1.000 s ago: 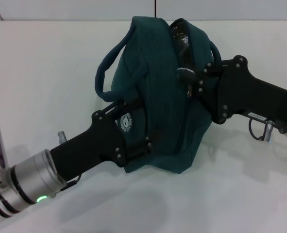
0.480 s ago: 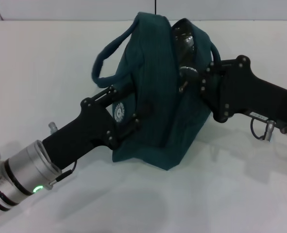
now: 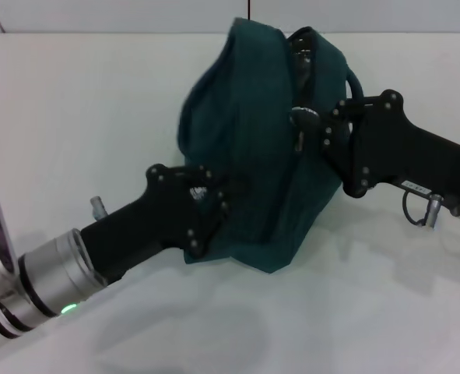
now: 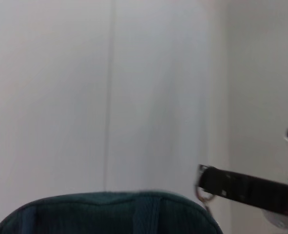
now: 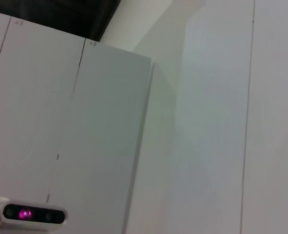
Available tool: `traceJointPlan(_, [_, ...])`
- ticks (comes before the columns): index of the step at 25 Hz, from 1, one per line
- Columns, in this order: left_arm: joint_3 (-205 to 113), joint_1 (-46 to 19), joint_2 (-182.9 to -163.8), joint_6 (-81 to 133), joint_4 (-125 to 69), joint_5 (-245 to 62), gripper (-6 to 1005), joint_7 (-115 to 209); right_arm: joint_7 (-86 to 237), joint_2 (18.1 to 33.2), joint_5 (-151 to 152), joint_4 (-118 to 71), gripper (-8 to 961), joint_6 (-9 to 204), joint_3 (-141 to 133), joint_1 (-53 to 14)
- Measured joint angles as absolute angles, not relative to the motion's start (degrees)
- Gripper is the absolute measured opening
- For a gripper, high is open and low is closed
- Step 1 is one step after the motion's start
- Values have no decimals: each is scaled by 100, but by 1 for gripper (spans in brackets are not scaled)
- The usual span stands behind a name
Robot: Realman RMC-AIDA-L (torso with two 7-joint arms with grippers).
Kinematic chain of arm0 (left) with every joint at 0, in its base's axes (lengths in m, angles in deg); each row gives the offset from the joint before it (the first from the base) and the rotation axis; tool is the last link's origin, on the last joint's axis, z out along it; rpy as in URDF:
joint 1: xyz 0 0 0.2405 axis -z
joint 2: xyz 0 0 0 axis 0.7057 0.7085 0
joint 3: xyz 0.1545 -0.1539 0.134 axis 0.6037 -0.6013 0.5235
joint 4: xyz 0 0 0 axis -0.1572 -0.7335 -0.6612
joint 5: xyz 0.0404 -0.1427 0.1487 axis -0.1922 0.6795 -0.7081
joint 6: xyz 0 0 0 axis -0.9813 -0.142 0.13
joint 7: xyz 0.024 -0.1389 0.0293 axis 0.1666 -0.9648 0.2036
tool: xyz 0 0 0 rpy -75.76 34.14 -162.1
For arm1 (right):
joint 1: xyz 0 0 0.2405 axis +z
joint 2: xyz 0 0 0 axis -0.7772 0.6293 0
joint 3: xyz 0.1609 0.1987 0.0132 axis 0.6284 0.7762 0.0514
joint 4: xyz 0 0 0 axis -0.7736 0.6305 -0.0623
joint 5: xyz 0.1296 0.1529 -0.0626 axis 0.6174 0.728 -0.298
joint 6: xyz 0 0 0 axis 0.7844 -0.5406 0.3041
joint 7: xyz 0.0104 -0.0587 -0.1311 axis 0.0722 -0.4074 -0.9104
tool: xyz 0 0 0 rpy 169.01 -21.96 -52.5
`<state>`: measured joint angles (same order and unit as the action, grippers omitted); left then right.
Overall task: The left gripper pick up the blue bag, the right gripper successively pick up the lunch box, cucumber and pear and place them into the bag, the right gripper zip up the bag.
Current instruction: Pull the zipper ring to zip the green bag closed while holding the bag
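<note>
As the head view shows it, the blue bag [image 3: 268, 148] stands tilted on the white table [image 3: 74, 101], held between the two arms. The left gripper [image 3: 214, 204] comes in from the lower left and is pressed into the bag's near side low down, its fingers closing on the fabric. The right gripper [image 3: 317, 128] reaches in from the right and meets the bag at the zipper line, where a small dark pull [image 3: 301, 118] sits just at its tip; whether the fingers are pinched on that pull cannot be told. Above the pull a short stretch of the mouth [image 3: 301, 47] remains agape, with something glossy and dark inside. No lunch box, cucumber or pear lies on the table, so by judgement the loading is done and the zipping is the step in hand, nearly but not wholly complete.

In the left wrist view, only the rounded upper edge of the blue bag [image 4: 109, 212] shows, with a handle strap [image 4: 146, 214] across it. Beyond it a black bar carrying a metal ring [image 4: 202, 195] stands against the pale background, probably part of the other arm. The left arm's own fingers are not visible here.

The right wrist view shows white panels and a small white device with a pink light [image 5: 29, 213]. Neither bag nor gripper appears, so it adds nothing on progress.
</note>
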<state>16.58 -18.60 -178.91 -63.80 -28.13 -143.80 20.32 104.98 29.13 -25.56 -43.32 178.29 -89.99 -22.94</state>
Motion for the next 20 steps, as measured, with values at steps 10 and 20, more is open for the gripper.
traceJointPlan(10, [1667,-2177,-17842,-6313,-3196,-14590,57,2866,10754,2913,-2091,-4351,18,17911,-9176,-2323])
traceJointPlan(20, [1794,-2290,-17770,-6269,-3296,-14755,55,3063,10687,2913,-1027,-4017,18,17844,-9162,-2404])
